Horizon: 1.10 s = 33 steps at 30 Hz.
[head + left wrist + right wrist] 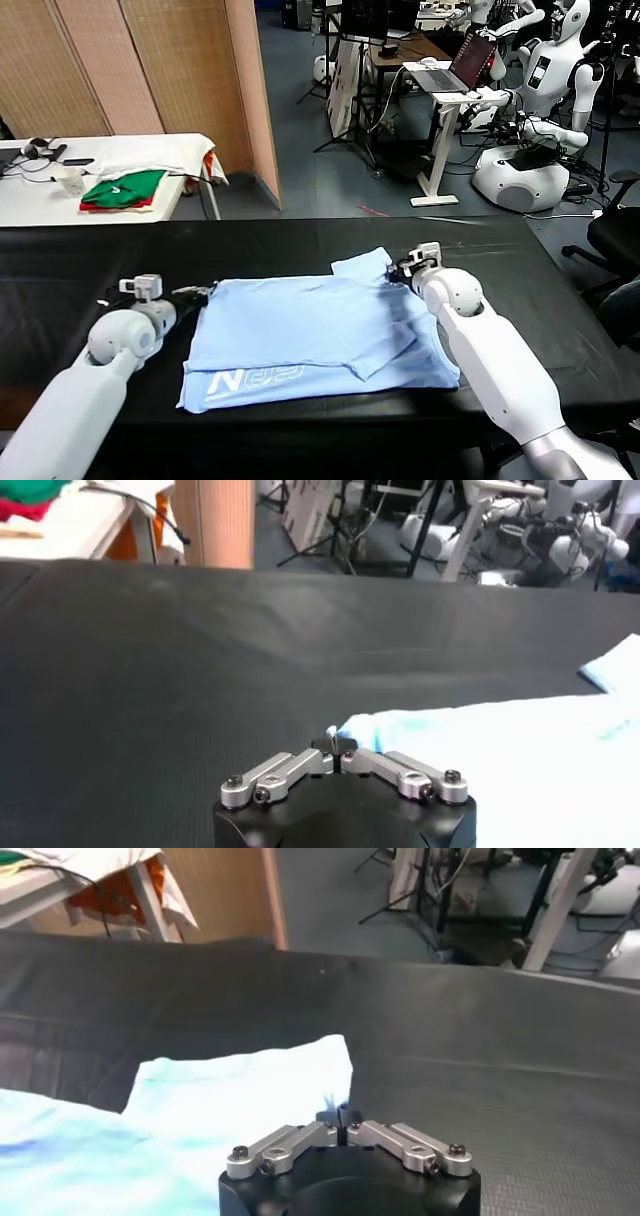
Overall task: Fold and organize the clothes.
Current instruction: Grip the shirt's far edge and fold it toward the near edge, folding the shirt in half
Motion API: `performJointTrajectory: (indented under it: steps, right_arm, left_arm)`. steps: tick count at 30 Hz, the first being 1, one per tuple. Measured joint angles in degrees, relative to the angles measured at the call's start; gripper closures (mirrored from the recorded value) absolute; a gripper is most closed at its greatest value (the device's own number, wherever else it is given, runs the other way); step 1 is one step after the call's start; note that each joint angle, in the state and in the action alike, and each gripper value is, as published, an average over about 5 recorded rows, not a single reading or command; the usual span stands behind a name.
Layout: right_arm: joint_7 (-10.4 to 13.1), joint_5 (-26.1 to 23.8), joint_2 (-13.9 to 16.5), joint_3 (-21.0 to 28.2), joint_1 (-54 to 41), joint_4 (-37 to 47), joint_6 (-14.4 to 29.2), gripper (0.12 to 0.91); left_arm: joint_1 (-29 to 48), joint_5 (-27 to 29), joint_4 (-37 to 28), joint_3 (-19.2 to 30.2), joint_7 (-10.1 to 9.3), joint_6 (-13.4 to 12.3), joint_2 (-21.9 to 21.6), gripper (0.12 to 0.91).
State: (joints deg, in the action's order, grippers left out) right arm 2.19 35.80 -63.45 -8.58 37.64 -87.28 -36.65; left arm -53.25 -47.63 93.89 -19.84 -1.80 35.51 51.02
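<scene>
Pale blue, the shirt (315, 340) lies flat on the black table (90, 260) between our two arms, white lettering toward us. Our left gripper (339, 748) sits at its far left corner, jaws pinched on the fabric edge. Our right gripper (339, 1118) is at the far right sleeve, clamped on that edge.

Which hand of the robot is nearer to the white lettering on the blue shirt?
Left. The left hand pinches the shirt edge on the same side as the lettering; the right hand grips the far opposite corner.
</scene>
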Motion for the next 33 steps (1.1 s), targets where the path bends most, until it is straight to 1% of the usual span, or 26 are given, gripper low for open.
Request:
performJointTrajectory:
  steps: [3, 9, 14, 19, 24, 29, 33]
  right_arm:
    - [0.71, 0.11, 1.57, -1.21, 2.17, -3.72, -1.54, 0.882]
    - [2.26, -0.07, 5.04, -4.03, 8.08, -12.09, -5.33, 0.882]
    - [3.58, -0.16, 7.67, -6.25, 13.84, -19.39, -5.54, 0.882]
    - [4.37, -1.07, 9.66, -8.01, 19.85, -25.42, -5.54, 0.882]
    - [4.04, -3.21, 10.58, -9.15, 25.58, -28.71, -5.54, 0.882]
    - [3.78, -4.42, 10.64, -9.71, 29.75, -30.30, -5.54, 0.882]
    - [3.74, -4.83, 10.51, -10.16, 31.81, -30.57, -5.54, 0.882]
  left_arm:
    - [-1.16, -0.90, 2.10, -1.06, -0.38, 0.02, -1.16, 0.885]
    - [-5.40, -2.55, 7.27, -4.13, -0.48, 0.40, -4.15, 0.885]
    - [-10.62, -2.79, 13.80, -7.41, -0.48, 0.84, -6.71, 0.885]
    - [-15.90, -0.12, 19.54, -9.83, -0.28, 1.28, -7.74, 0.885]
    - [-21.25, 2.72, 22.38, -11.80, 0.34, 1.10, -7.33, 0.885]
    - [-26.18, 4.33, 23.72, -13.85, 1.23, 0.53, -6.42, 0.885]
    - [-29.20, 4.98, 24.49, -15.23, 1.47, 0.16, -5.80, 0.885]
